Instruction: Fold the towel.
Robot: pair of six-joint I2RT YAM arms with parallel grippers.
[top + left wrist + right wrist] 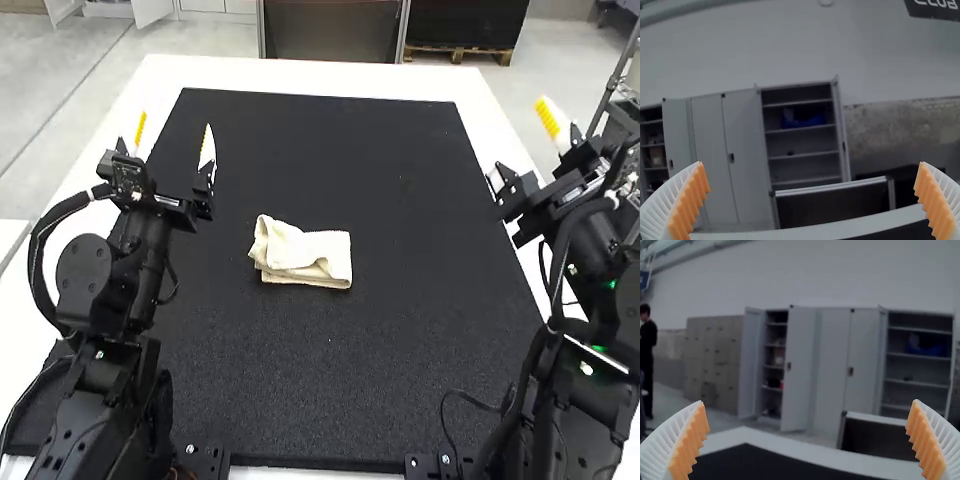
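Towel [310,258], cream, folded into a small, slightly rumpled bundle, lying near the middle of the black mat [330,370]. Left gripper [176,126]: raised at the mat's left side, pointing forward, fingers spread wide. Right gripper [572,170]: raised at its right side, likewise forward-pointing and spread.

One towel [328,248], mat [330,380], table [300,76]; two arms [88,280].

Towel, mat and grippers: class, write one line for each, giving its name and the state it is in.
Towel: folded small, rumpled toward the high view's left.
Mat: lying flat on the table.
Left gripper: open, empty.
Right gripper: open, empty.
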